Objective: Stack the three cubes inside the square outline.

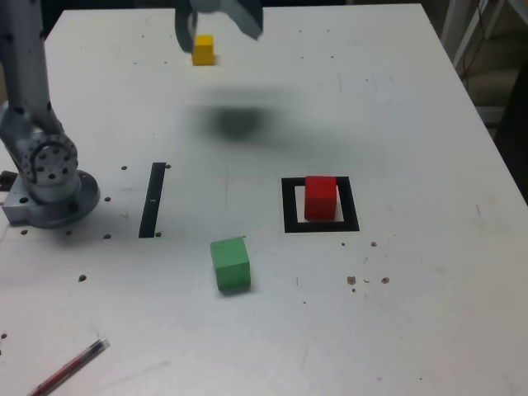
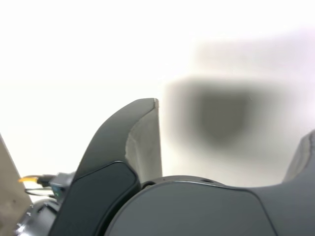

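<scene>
The red cube (image 1: 321, 197) is sitting inside the outline (image 1: 289, 206); green (image 1: 230, 264) is lying near it, yellow (image 1: 203, 49) well beyond, both waiting unstacked; the gripper (image 1: 216, 23) is hanging spread, empty, beside yellow.

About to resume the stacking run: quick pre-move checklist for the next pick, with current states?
1. Base cube placed: the red cube sits inside the square outline. Ok.
2. End effector empty and open: the wrist view shows its fingers apart with only bare table between them. Ok.
3. Yellow cube reachable: it rests on the table just below the end effector in the exterior view; the two do not touch.
4. Green cube free: it stands alone on the table, apart from the outline. Ok.
5. Stray items: a pen lies near the table's front edge, away from all three cubes. Ok.
</scene>
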{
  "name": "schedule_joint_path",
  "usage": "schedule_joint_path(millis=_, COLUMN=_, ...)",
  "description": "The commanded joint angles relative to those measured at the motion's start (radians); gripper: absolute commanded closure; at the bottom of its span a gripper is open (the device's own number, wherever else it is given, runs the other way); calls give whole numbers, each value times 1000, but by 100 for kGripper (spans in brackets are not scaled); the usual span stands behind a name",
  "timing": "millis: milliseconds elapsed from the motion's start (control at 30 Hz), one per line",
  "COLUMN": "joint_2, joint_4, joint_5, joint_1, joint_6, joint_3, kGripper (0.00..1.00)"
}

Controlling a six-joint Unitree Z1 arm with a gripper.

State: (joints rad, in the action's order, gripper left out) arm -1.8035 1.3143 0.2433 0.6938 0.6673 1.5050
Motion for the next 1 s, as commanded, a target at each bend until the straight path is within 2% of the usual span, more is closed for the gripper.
schedule_joint_path(millis=0, joint_2=-34, joint_4=5, joint_5=11, joint_1=73, joint_6=23, joint_3=45, kGripper=1)
schedule_joint_path(millis=200, joint_2=-115, joint_4=5, joint_5=38, joint_1=221, joint_6=83, joint_3=152, kGripper=1)
schedule_joint_path(millis=433, joint_2=-238, joint_4=6, joint_5=39, joint_1=318, joint_6=120, joint_3=248, kGripper=1)
schedule_joint_path(millis=767, joint_2=-353, joint_4=-39, joint_5=31, joint_1=380, joint_6=155, joint_3=260, kGripper=3)
schedule_joint_path(millis=967, joint_2=-395, joint_4=-46, joint_5=0, joint_1=382, joint_6=189, joint_3=256, kGripper=10)
